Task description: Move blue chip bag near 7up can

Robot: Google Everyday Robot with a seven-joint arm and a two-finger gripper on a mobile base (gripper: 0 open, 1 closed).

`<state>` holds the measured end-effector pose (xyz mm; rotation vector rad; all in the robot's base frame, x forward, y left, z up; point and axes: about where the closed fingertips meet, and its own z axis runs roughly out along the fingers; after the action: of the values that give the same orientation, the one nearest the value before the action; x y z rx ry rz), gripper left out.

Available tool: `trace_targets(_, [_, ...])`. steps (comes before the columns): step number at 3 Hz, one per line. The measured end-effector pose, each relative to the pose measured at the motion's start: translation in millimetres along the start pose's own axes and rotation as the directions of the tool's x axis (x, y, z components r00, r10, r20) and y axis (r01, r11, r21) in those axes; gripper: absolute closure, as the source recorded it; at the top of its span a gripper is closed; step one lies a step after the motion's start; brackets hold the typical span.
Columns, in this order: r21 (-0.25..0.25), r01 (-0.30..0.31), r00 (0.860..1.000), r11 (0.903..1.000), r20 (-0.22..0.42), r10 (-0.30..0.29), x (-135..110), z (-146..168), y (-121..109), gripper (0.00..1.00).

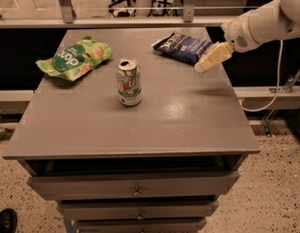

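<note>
The blue chip bag [184, 47] lies flat at the back right of the grey table top [188, 115]. The 7up can [128, 82] stands upright near the table's middle, a good way left and in front of the bag. My gripper [207, 63] hangs on a white arm that comes in from the upper right. It hovers above the table just right of the bag's front right corner and holds nothing.
A light green snack bag [75, 57] lies at the back left of the table. The table is a cabinet with drawers [135, 186] below its front edge. A rail [140, 21] runs behind it. A shoe tip [4, 221] shows at the bottom left.
</note>
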<state>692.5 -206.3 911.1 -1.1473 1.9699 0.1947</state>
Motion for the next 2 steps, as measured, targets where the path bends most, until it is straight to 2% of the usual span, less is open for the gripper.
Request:
trace_targets(1, [0.004, -0.070, 0.997, 0.9975, 0.038, 0.070, 7.1, 37.9, -13.0, 0.00])
trace_targets(2, [0.012, -0.138, 0.989, 0.9904, 0.061, 0.137, 15.7, 65.4, -22.8, 0.00])
